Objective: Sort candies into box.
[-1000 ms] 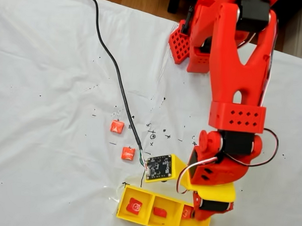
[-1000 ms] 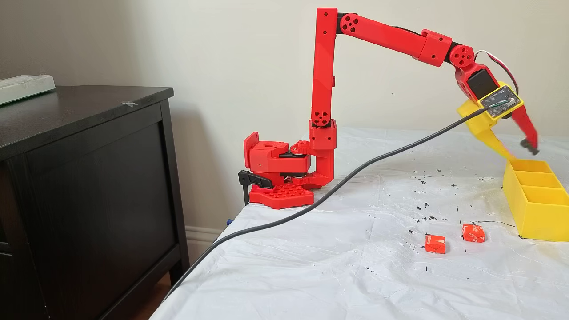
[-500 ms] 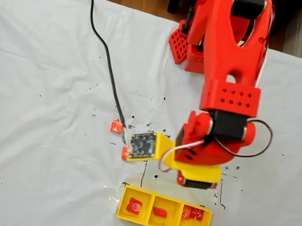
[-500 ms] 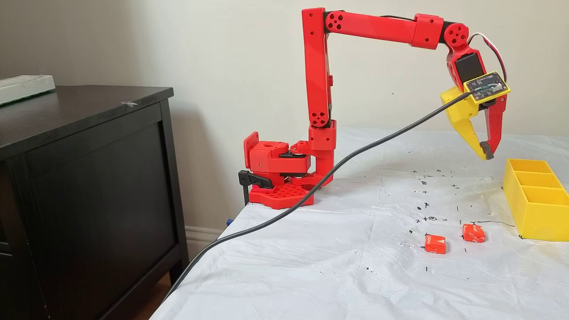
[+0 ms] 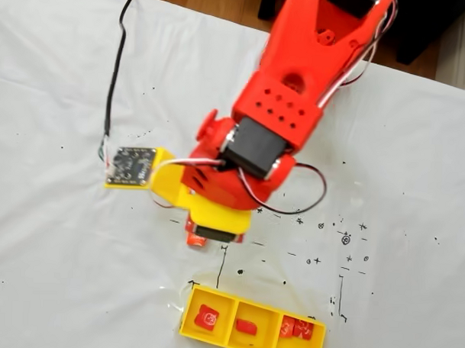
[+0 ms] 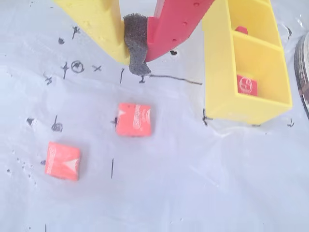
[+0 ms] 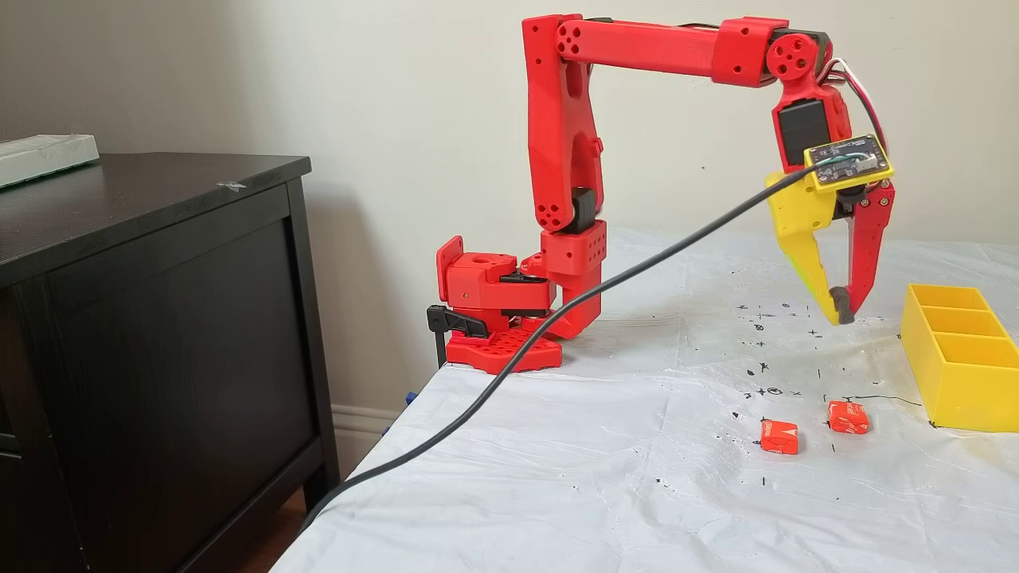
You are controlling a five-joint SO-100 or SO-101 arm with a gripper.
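Red arm [image 5: 296,92] covers one loose orange-red wrapped candy in a fixed view, other [image 5: 192,238] barely peeks out. Long yellow three-compartment plastic box [image 7: 959,374] cut by right edge. Candy lettering [image 6: 140,118] too blurred to read.

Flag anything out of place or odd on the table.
Two candies lie loose on the white sheet outside the box: one nearer it, one farther. The gripper hangs shut and empty above them. Nothing looks spilled or damaged.
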